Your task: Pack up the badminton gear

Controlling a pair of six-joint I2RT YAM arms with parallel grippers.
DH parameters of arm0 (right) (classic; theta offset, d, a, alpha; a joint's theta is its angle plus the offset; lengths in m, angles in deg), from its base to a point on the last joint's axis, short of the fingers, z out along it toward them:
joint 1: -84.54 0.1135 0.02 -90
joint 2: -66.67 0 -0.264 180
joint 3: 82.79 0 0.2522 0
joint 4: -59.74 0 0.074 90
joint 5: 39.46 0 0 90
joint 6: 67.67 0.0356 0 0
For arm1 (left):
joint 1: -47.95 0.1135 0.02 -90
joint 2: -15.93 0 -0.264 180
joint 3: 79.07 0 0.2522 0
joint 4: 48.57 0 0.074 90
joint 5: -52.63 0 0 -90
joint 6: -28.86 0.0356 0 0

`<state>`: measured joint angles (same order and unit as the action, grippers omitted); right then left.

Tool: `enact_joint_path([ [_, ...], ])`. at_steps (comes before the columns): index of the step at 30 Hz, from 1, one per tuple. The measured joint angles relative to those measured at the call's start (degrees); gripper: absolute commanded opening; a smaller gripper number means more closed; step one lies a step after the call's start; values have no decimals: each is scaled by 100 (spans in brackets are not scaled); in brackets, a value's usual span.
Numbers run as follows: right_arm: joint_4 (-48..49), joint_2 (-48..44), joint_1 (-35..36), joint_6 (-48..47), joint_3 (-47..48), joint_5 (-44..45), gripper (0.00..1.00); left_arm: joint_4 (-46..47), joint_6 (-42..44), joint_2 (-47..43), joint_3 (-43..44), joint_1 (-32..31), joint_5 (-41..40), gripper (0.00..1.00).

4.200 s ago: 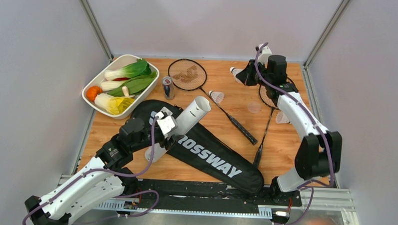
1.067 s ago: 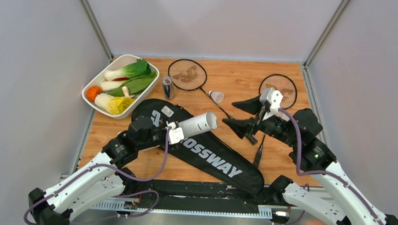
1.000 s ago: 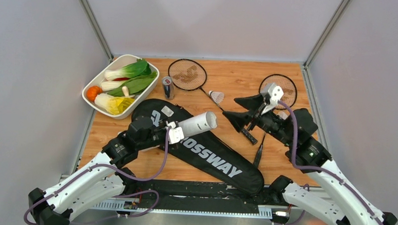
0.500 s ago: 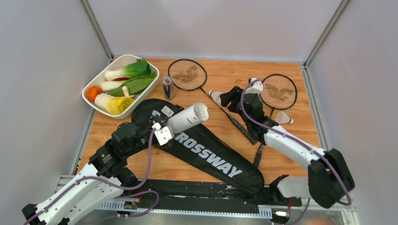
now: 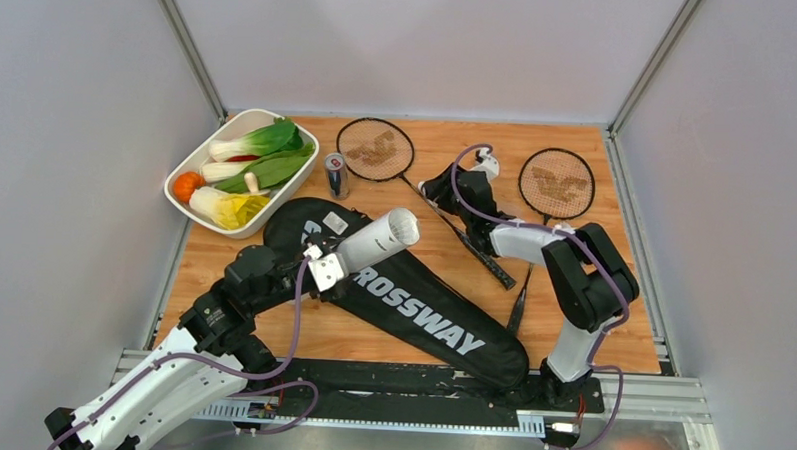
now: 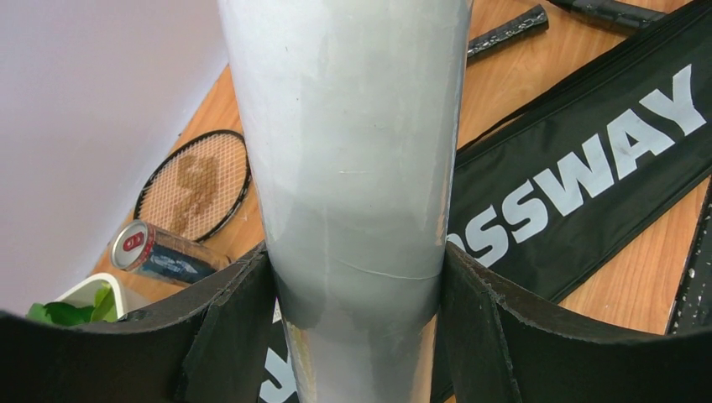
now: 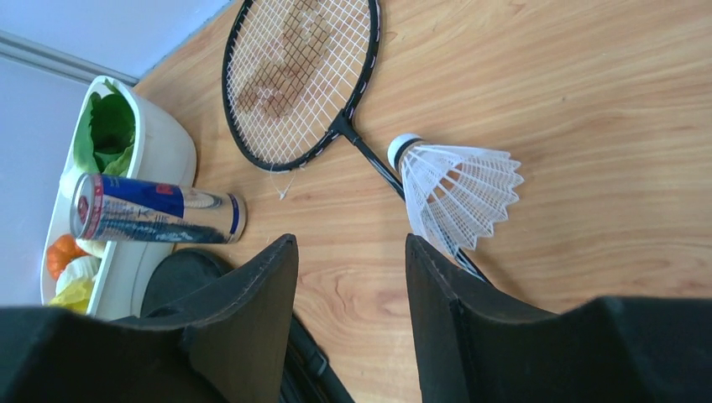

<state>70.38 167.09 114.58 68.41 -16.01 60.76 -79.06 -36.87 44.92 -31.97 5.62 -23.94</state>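
My left gripper [image 5: 325,265] is shut on the lower end of the white tube [image 5: 376,238], which tilts up over the black CROSSWAY bag [image 5: 426,311]. The tube [image 6: 353,126] fills the gap between both left fingers [image 6: 231,323]. My right gripper [image 5: 434,191] hangs open and empty just over the wood. A white shuttlecock [image 7: 458,193] lies on the shaft of the left racket [image 7: 298,80], just past my right gripper [image 7: 351,243] and to the right of its gap. The top view hides that shuttlecock behind the gripper. A second racket [image 5: 556,182] lies at the back right.
A blue-silver can [image 5: 335,174] stands between the left racket head [image 5: 375,147] and the white vegetable tray [image 5: 192,158]. The can [image 7: 155,208] and the bag's end [image 7: 180,273] lie left of my right fingers. Both racket handles [image 5: 503,274] end near the bag.
My right arm swung from the middle right to the back centre, down beside the shuttlecock, and its jaws narrowed. My left arm lifted the tube's mouth slightly.
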Motion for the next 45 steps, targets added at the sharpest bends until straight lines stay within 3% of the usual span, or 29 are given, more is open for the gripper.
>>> enact_joint_path([
  [12,-103,1034,-50,103,793,109,43,33,-59,33,-9,0,68,1],
  [16,-151,1178,-57,122,885,149,47,33,-61,55,-9,0,83,1],
  [23,-205,1198,-61,13,929,153,47,33,-61,109,-9,0,96,1],
  [32,-516,686,-63,-527,942,343,53,35,-59,142,-9,0,103,1],
  [45,-612,935,-289,-1088,1196,-92,54,33,-59,151,-9,-2,101,1],
])
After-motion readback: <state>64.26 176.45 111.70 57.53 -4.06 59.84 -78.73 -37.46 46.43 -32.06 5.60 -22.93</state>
